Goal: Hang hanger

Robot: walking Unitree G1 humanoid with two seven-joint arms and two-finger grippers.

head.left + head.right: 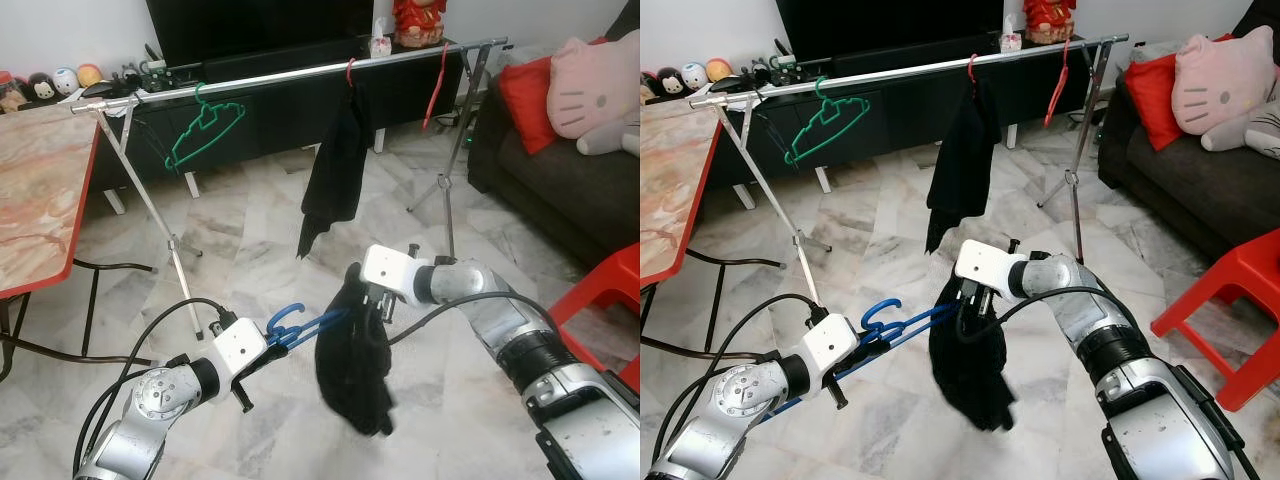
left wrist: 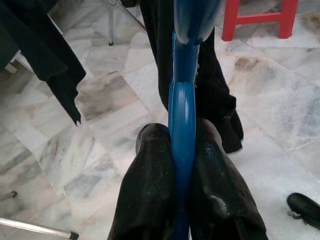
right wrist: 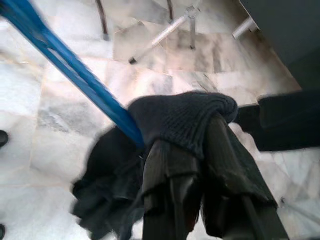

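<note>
A home living room: sofa [image 1: 560, 180], TV cabinet [image 1: 300, 95], clothes rail [image 1: 300, 72], marble floor [image 1: 250, 240].

Blue hanger [image 1: 300, 326] with a black garment [image 1: 354, 362], held low above the marble floor.
The plastic hanger lies nearly level, its hook end toward the robot's left. The dark knitted garment is bunched over its far end and droops in a crumpled mass, clear of the floor. The rail [image 1: 300, 71] stands well beyond.
</note>
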